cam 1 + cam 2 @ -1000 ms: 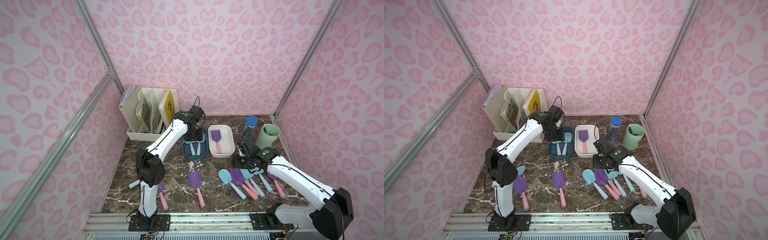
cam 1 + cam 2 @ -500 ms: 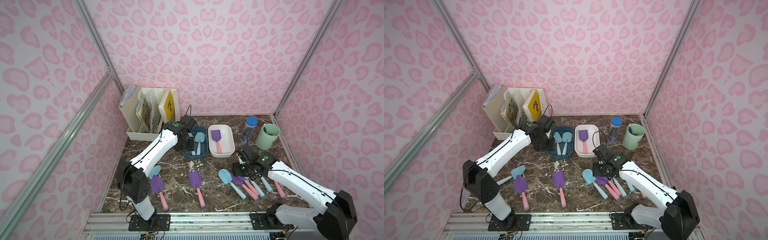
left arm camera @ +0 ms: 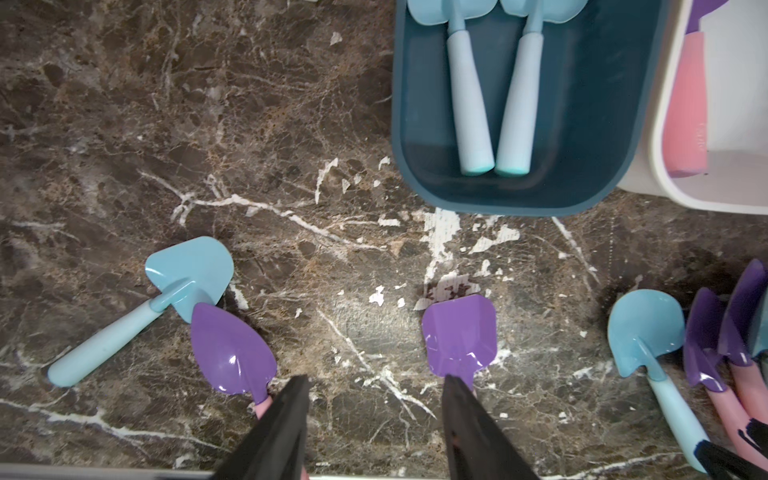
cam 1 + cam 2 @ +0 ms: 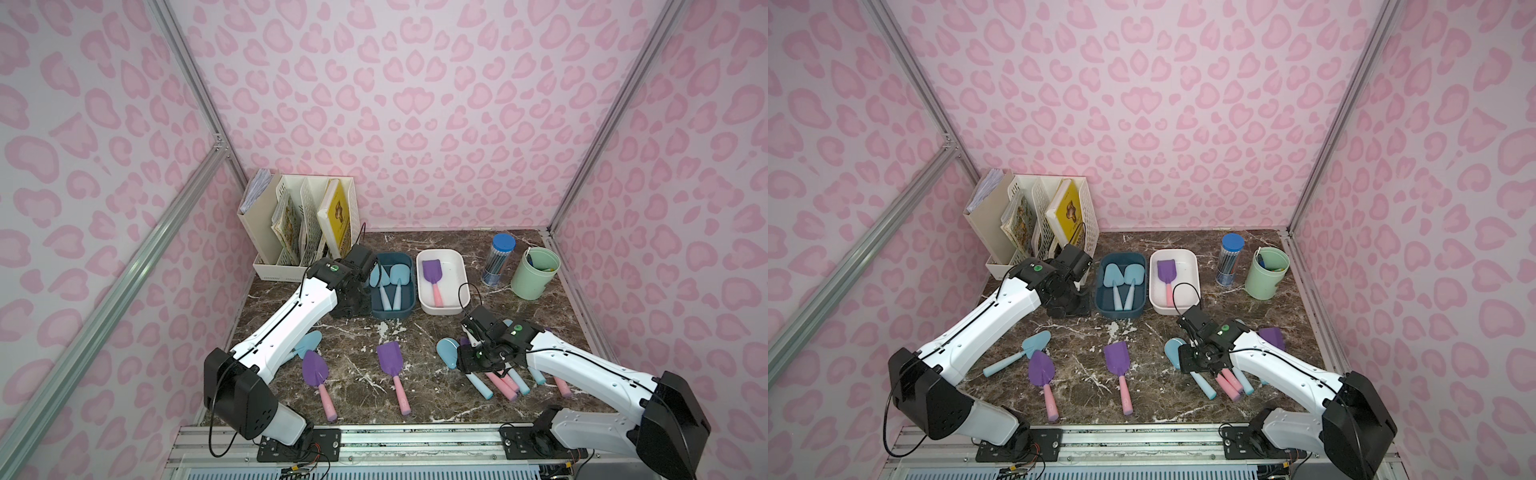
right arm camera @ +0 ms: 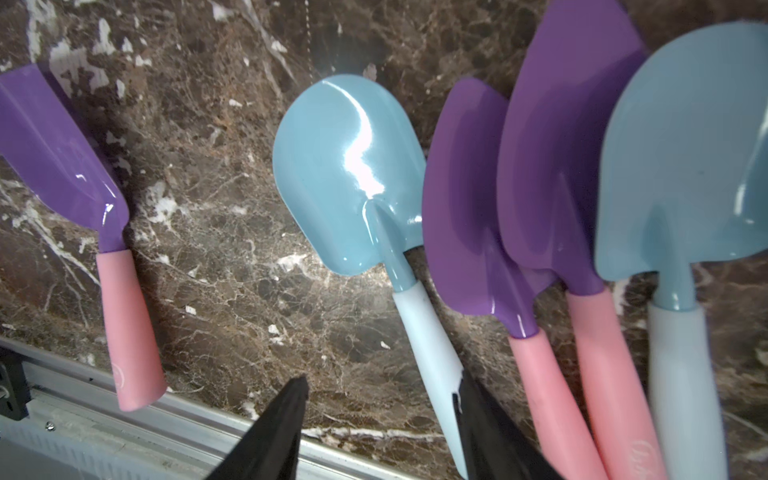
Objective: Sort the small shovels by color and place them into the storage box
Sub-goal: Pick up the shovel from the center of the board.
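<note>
Although both claws stand open, neither has hold of anything. Nearest the front rail [image 4: 415,436], on the dark brown marble-patterned tabletop [image 4: 436,397], lie a pointed purple-bladed plastic shovel with a pink handle [image 4: 318,372] and, well to its right, a square purple-bladed shovel with a pink handle [image 4: 390,359]. A light blue plastic shovel [image 4: 1027,349] lies aslant, its blade touching the pointed one's tip.

On the right side a tight bunch lies fanned, handles toward the rail. It holds a round-bladed light blue shovel [image 5: 349,174], two overlapping purple-bladed shovels [image 5: 469,199] and another light blue shovel [image 5: 685,158]. The right gripper [image 5: 380,388] hangs low over this bunch, jaws moderately apart. The round-bladed shovel's pale handle passes under one black finger [image 5: 490,432] and is not pinched. A further purple blade [image 4: 1273,337] shows beyond the right arm.

Farther back, the left gripper [image 3: 376,384] hovers over bare tabletop just left of a dark blue rounded plastic box [image 4: 392,314], jaws likewise moderately parted and empty. In that box two light blue shovels [image 4: 400,275] lie side by side. Just beside it on the right, a white rounded plastic box [image 4: 441,308] holds one purple-bladed, pink-handled shovel [image 4: 432,272].

At the back stand a clear blue-capped tube [image 4: 498,259], a pale green cup [image 4: 534,276] and a cream file rack [image 4: 266,266].
</note>
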